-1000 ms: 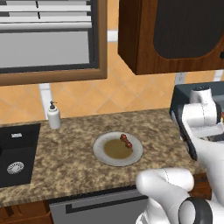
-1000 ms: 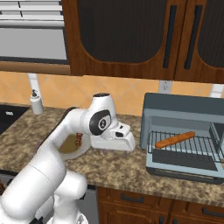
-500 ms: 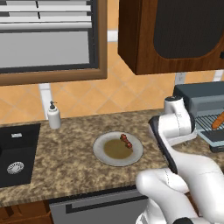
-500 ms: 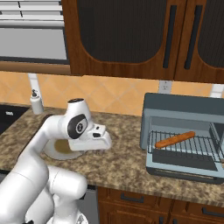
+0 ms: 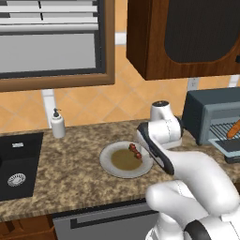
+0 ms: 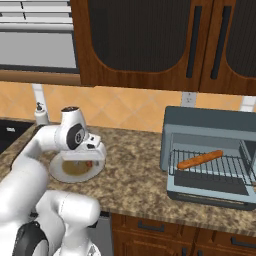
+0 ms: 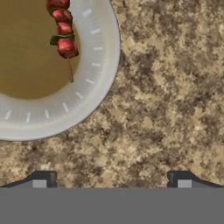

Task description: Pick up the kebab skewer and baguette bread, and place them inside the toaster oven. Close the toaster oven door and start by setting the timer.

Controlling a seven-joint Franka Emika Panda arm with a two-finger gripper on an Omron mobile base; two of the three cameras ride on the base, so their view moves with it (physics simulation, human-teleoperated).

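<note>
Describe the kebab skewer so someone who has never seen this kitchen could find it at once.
Start at the speckled brown counter, between the black sink and the toaster oven. A round white plate with a brown centre lies there. The kebab skewer rests on it: a short thin stick with small red chunks, unlike the long orange baguette bread on the oven rack.

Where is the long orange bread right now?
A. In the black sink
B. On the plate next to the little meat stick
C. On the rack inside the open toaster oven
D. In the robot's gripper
C. The baguette bread lies on the wire rack inside the toaster oven, whose door hangs open, while the kebab skewer sits alone on the plate.
</note>
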